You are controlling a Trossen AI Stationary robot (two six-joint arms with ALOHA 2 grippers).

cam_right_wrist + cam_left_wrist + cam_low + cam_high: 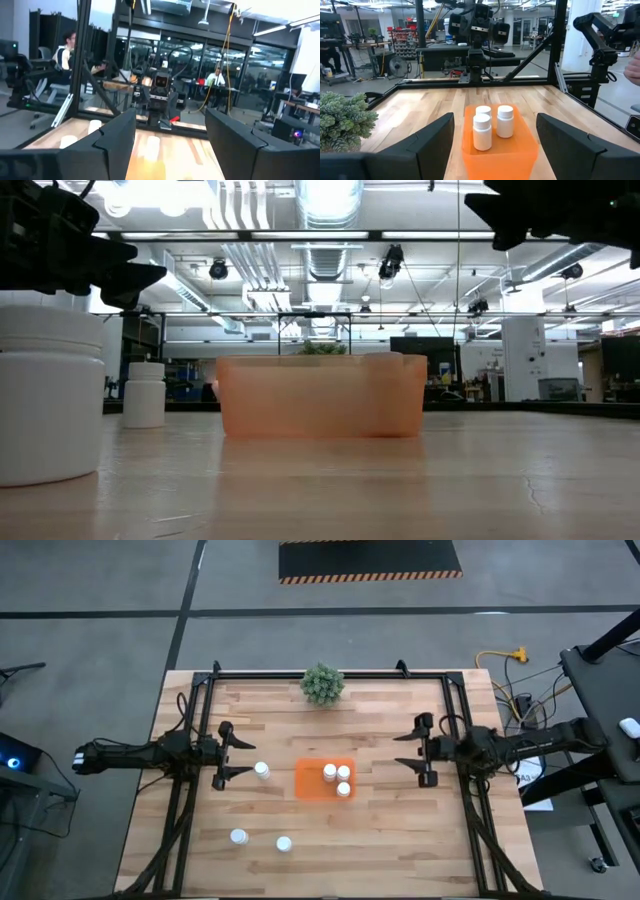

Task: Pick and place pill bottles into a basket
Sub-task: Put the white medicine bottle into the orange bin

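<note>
Both arms are pretty much all black, matte, chunky segmented links with black cables looped along them. The left gripper [234,754] ends in two flat, wedge-shaped fingers [427,142], dark grey-black with smooth slanted inner faces. Behind those fingers the wrist block is boxy, and way back at the far end of that arm there's a white band. The right gripper [411,751] is a twin: same two dark blade-like fingers [235,137], same blocky wrist behind them. Seen head-on, its wrist has a small camera box with a dark face, and cables curling off above it.
</note>
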